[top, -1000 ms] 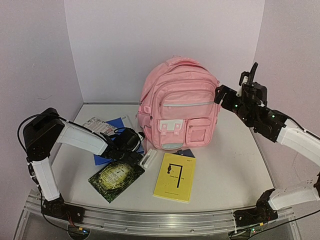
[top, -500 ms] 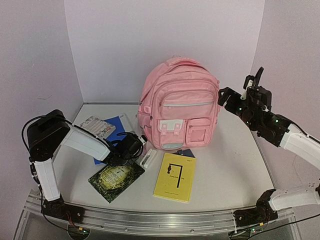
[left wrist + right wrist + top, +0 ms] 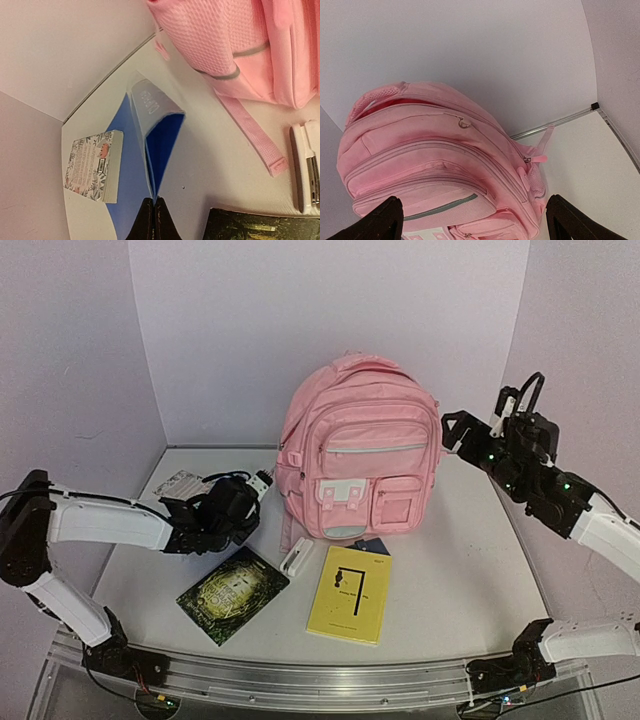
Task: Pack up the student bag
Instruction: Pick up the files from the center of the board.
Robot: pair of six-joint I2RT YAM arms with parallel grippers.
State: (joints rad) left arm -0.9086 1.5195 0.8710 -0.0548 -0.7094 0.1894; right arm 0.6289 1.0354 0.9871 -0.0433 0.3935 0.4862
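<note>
Nearest to us, low in the overhead frame, a dark green book (image 3: 232, 594) and a yellow book (image 3: 350, 593) lie flat on the tabletop (image 3: 450, 570), with a slim white case (image 3: 297, 558) between them and a little farther back.

Just behind the green book, at the left of the frame, the left tool (image 3: 153, 220) is clenched. In its wrist view the two fingers meet on the thin near edge of a blue folder (image 3: 160, 135), whose pale cover stands up off the blue sheet. A small floral book (image 3: 95, 165) sits on the folder's left part.

Farther back, in the centre, the student bag (image 3: 358, 460) stands upright against the rear wall, pockets facing us. Its top seems unzipped, though we cannot see far inside.

At the upper right, the right tool (image 3: 472, 204) hangs beside the bag's top with its fingers spread wide, holding and touching nothing.

We judge the step in hand to be picking up the folder for packing. Next, the left arm should draw the folder free without dragging the floral book along, then lift it toward the bag's top. The right tool looks placed to steady or widen that opening.
</note>
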